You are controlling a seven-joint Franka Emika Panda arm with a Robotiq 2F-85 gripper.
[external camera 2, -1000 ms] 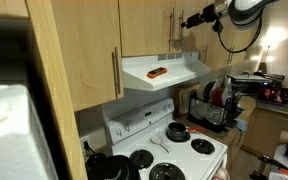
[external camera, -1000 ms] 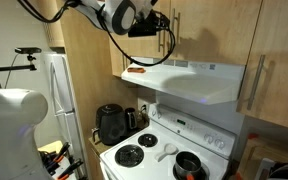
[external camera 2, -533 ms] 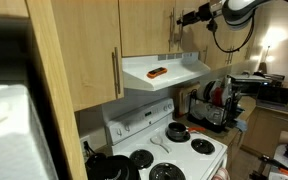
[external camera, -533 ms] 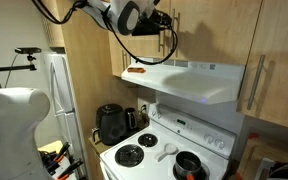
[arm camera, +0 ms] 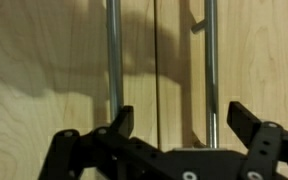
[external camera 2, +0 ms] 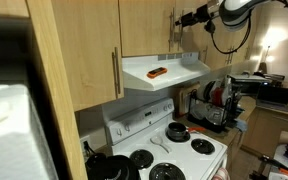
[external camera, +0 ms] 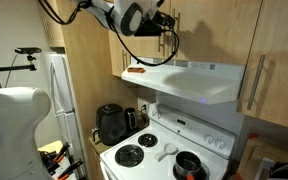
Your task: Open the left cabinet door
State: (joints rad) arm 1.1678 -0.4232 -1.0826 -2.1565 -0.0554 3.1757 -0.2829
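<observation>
The left cabinet door (external camera: 142, 30) is a light-wood panel above the range hood, closed, with a slim metal bar handle (external camera: 164, 35) near its right edge. It also shows in the other exterior view (external camera 2: 144, 25). My gripper (external camera: 171, 20) is up at the top of the handles where the two doors meet, also seen in the exterior view (external camera 2: 182, 17). The wrist view looks upside down: the left door (arm camera: 274, 60) lies right of the seam there. My gripper (arm camera: 182, 112) is open, its fingers on either side of that door's handle (arm camera: 211, 70), not touching it.
The twin door (external camera: 199, 30) with its own handle (arm camera: 114, 50) sits just across the seam. A white range hood (external camera: 184, 78) with an orange object (external camera: 135, 70) on it juts out below. A longer door (external camera: 279, 60), stove (external camera: 164, 155) and kettle (external camera: 111, 123) are lower.
The gripper has moved a little closer to the pair of handles at the seam. The doors have not moved.
</observation>
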